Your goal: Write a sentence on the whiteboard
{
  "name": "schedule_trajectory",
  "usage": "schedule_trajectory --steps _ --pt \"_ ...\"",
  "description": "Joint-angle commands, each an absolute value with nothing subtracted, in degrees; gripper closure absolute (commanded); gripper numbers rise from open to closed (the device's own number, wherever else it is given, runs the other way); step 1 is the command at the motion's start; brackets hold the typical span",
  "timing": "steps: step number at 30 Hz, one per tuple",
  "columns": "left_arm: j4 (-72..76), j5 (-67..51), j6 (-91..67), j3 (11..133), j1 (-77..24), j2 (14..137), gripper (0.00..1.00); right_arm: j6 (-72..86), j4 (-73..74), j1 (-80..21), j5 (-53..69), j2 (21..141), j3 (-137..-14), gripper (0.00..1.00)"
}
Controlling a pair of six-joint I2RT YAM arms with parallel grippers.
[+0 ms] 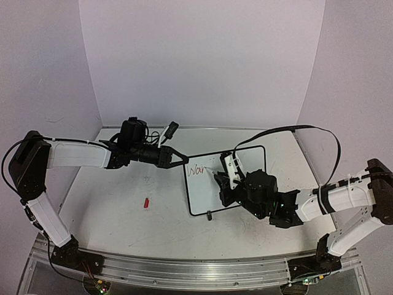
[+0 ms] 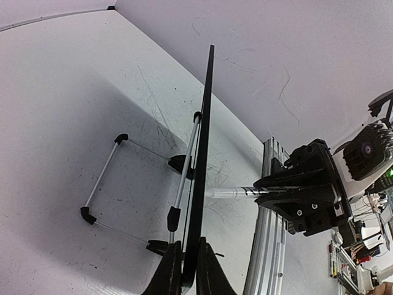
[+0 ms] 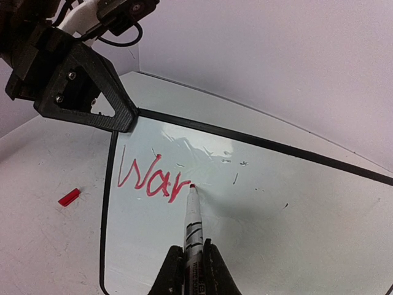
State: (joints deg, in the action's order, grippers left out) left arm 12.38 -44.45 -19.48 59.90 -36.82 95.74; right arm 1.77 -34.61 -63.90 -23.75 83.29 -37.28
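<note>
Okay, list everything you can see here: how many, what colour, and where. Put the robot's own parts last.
whiteboard: one, white with black frame, middle of the table
writing: one, red, "War", whiteboard's upper left
marker: one, white with red tip, tip at the last letter
small piece: one, red, perhaps the cap, left of the whiteboard
wire stand: one, silver with black ends, behind the whiteboard
table: one, white, scuffed
rail: one, silver, near edge
left end effector: one, black, shut on the whiteboard's edge
right end effector: one, black, shut on the marker
</note>
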Motion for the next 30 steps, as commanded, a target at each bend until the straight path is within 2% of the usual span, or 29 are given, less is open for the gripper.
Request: schedule_trajectory --steps 1,30 --pt "13.9 -45.6 -19.5 60.7 -36.8 93.3 0.91 3.6 -33.0 -63.7 -23.5 82.8 -37.1 1.0" --pt "13.9 -45.8 -19.6 60.8 -36.8 93.6 0.91 3.2 -34.9 -64.2 -25.0 83.3 -38.9 1.0"
